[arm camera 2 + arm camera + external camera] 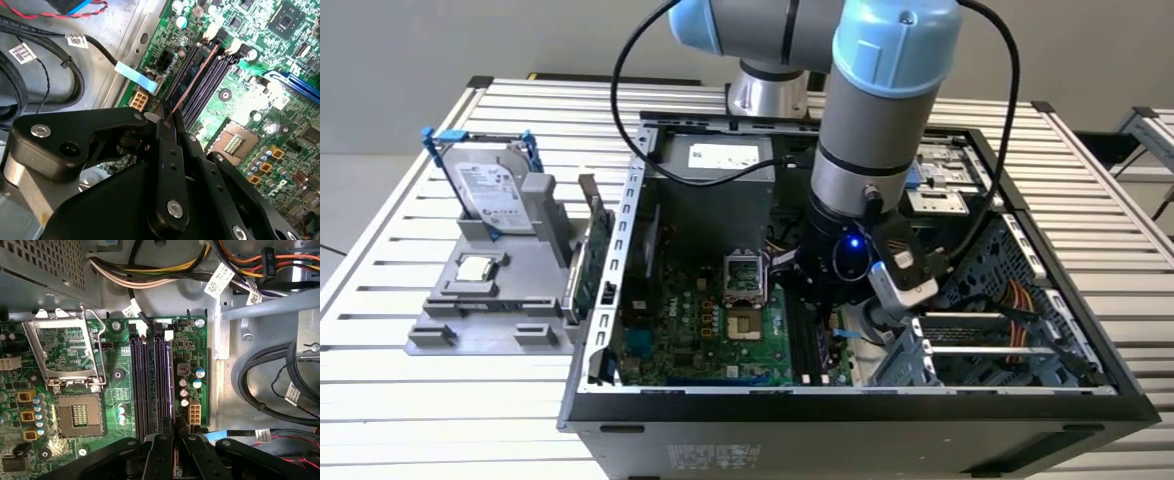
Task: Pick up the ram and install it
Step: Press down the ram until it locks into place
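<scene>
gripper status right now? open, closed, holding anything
Gripper: shut on the ram, a long, narrow, dark memory stick seen edge-on, held over the black memory slots of the green motherboard.

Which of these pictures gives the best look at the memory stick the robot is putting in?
The second wrist view: the ram runs edge-on from the gripper along the slots. The first wrist view shows just its thin edge over the slots; in the exterior view the arm hides it.

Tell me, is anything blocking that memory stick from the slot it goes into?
Nothing visible does. The claw is shut on the ram, which stands edge-on right at the memory slots. The nearby cables lie off to the side.
</scene>
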Robot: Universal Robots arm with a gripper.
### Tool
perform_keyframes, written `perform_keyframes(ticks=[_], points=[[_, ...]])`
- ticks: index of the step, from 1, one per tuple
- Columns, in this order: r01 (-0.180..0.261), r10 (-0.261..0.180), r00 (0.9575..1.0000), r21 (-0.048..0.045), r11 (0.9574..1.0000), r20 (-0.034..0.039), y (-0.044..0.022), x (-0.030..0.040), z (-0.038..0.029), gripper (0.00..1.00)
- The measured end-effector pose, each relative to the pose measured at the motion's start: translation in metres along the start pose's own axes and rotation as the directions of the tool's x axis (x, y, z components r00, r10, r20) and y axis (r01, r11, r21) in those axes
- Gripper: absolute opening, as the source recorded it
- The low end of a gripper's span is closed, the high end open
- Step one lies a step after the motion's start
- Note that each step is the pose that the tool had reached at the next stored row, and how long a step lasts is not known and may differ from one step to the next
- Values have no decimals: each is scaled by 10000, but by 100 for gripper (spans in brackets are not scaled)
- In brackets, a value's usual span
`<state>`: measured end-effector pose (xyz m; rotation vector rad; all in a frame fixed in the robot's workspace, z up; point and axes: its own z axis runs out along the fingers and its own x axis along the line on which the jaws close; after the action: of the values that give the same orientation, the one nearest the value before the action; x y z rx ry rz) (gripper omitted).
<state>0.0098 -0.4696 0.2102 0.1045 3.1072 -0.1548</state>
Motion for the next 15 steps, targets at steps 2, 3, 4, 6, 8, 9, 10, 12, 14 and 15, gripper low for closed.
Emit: perform_keyframes(ticks=[2, 3, 4, 6, 8, 9, 10, 12, 14, 15], points=[[0, 0, 10000, -2, 10000, 1, 4, 1, 2, 0], [1, -1, 10000, 5, 10000, -1, 6, 3, -2, 0], [0, 0, 10000, -7, 10000, -2, 15, 4, -1, 0], [0, 0, 10000, -28, 10000, 6, 37, 4, 7, 0], [2, -2, 10000, -20, 10000, 4, 38, 3, 4, 0], [2, -2, 10000, -19, 10000, 4, 38, 4, 4, 0], [1, -1, 10000, -18, 10000, 4, 38, 4, 4, 0], [1, -1, 10000, -17, 10000, 4, 38, 4, 4, 0], [1, -1, 10000, -17, 10000, 3, 38, 4, 5, 0], [1, -1, 10000, -17, 10000, 3, 38, 4, 5, 0]])
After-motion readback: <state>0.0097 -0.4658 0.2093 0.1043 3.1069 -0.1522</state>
